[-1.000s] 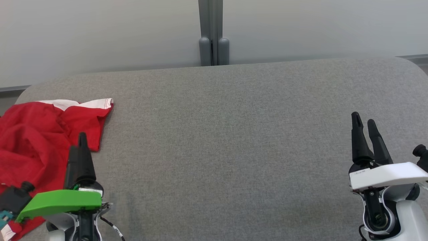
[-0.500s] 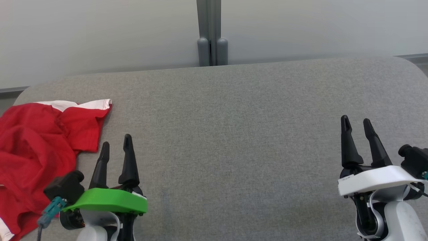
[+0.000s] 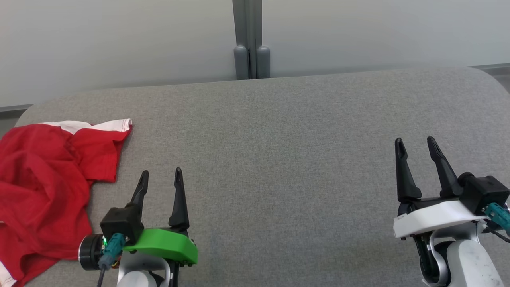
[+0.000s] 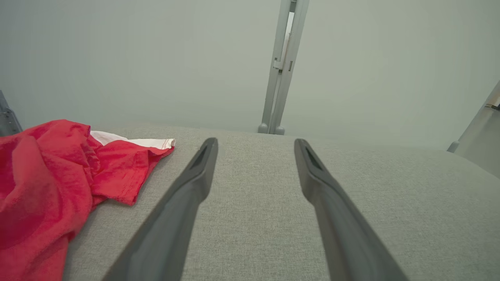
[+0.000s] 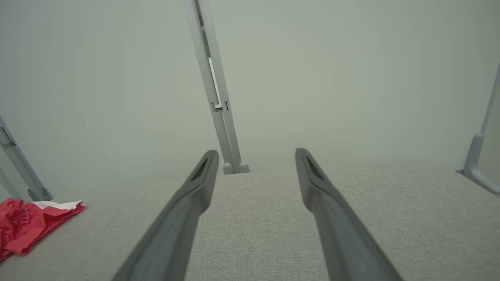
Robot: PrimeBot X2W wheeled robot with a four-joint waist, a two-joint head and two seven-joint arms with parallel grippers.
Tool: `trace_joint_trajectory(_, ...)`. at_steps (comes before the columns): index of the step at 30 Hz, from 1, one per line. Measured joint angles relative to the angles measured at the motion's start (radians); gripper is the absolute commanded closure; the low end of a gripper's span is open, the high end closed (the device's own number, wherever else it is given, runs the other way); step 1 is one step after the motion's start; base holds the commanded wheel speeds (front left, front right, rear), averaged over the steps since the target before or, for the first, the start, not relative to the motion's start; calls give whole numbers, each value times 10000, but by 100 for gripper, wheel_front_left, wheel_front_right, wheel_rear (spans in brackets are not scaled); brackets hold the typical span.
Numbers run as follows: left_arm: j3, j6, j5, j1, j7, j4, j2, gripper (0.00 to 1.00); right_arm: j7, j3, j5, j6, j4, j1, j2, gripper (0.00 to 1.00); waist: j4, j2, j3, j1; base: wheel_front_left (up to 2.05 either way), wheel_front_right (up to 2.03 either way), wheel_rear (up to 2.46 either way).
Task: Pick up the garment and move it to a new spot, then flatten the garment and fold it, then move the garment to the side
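Note:
The garment [image 3: 44, 187] is a red shirt with a white hem, crumpled at the left end of the grey table [image 3: 279, 131]. It also lies at the left in the left wrist view [image 4: 50, 187] and as a small heap at the far left of the right wrist view [image 5: 23, 222]. My left gripper [image 3: 161, 177] stands open just right of the garment, apart from it, with nothing between its fingers. Far off at the right, my right gripper [image 3: 415, 144] is open too and holds nothing.
A grey post [image 3: 248, 40] rises behind the table's far edge against a pale wall. The table's rounded corners show at the far left and far right. Grey fabric stretches between the two grippers.
My left gripper has swung right, off the garment's edge, and turned so both fingers now show apart. The right gripper has shifted slightly left. The garment has not moved.

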State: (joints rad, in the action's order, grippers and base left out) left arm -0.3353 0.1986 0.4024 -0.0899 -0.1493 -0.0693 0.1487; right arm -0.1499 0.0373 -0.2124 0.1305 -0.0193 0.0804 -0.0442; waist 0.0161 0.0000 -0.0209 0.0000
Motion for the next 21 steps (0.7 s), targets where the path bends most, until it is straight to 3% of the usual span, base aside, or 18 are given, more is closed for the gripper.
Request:
trace_joint_trajectory(5,-936,644,-941,-291,-123,-228,518,0,-109,-13,784,0,23,-10,-6,0,-19,0,10,0,0,0,0)
trace_joint_trajectory(11,-1563,1459,-1016,-513,-282,-153,648,0,-268,-134,1651,0,54,-33,-10,0,-52,0,0,0,0,0,0)
trace_joint_trajectory(21,-1530,1618,-907,-472,-485,205,654,0,-481,127,1097,2,201,-40,-21,0,-120,0,5,0,0,0,0)
